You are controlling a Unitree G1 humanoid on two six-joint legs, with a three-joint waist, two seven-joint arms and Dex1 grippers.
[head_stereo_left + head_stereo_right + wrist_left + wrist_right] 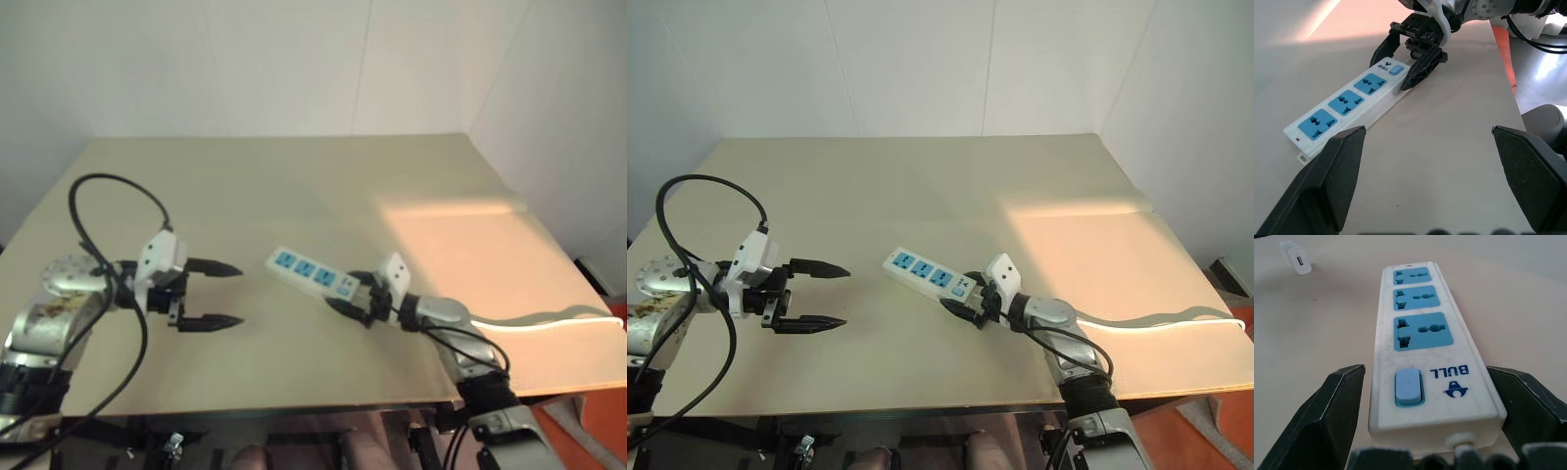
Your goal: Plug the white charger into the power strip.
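Two task items, taken largest first. Table [921,176]: broad beige top, bare apart from them.

Power strip [924,273]: long flat white bar near table centre, lying on a diagonal, three blue socket faces up, switch end toward 4 o'clock. Judged rigid plastic, light for its length, smooth-sided, so likely to skate or pivot on the tabletop when a plug is pushed in. Best hold: across the narrow width at the switch end, clear of the sockets, pressed down onto the table.

Right gripper [965,304]: fingers spread wide, straddling the strip's switch end, one finger to each long side; wrist view shows a gap on the left side only, no grip yet.

Left gripper [820,295]: at 9 o'clock of the strip, well apart from it, fingers spread, nothing between them, pointing toward the strip.

White charger [1296,257]: small white block seen from the right wrist, lying on the table beyond the strip's far end. Judged very light, hard, slick, easily knocked away. Take it across its flat sides; prong end cannot be made out.
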